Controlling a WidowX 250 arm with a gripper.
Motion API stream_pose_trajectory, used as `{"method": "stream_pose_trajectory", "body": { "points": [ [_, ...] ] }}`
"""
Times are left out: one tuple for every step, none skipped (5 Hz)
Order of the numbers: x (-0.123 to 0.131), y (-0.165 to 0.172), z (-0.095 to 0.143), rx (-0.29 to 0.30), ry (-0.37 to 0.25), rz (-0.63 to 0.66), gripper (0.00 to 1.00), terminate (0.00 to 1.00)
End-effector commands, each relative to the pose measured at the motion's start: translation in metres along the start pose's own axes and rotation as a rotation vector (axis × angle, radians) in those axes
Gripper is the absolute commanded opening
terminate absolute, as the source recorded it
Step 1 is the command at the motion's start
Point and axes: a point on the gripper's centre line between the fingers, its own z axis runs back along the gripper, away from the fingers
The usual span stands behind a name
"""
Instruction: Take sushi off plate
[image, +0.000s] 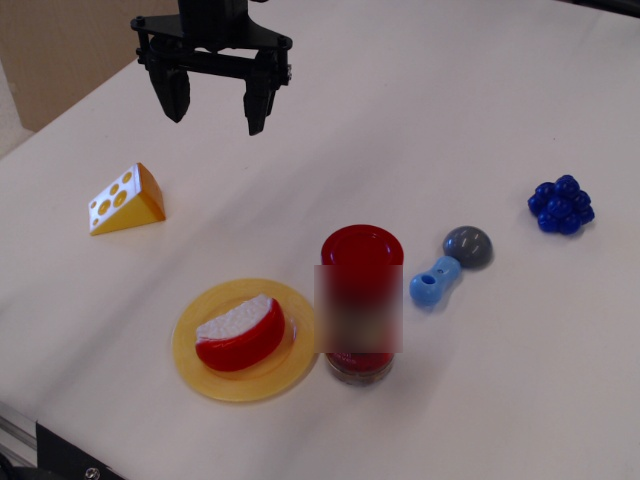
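Jaws hang open, far from the sushi (240, 333); descending, they may bump the red jar (360, 300) beside the plate (205, 375).

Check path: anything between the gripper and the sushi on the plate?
Nothing visible. The gripper hangs open above the bare table, up and left of the sushi on the plate. The cheese wedge lies left of that line, the red jar right of the plate.
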Motion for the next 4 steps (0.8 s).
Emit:
{"method": "stream_pose_trajectory", "body": {
  "points": [
    [0.000,0.000,0.000,0.000,0.000,0.000,1.00,0.00],
    [-0.024,-0.011,0.002,-0.016,-0.001,-0.155,1.00,0.00],
    [-0.049,-0.018,0.004,-0.047,-0.047,-0.309,1.00,0.00],
    [-0.077,-0.024,-0.003,-0.053,-0.072,-0.430,1.00,0.00]
  ]
}}
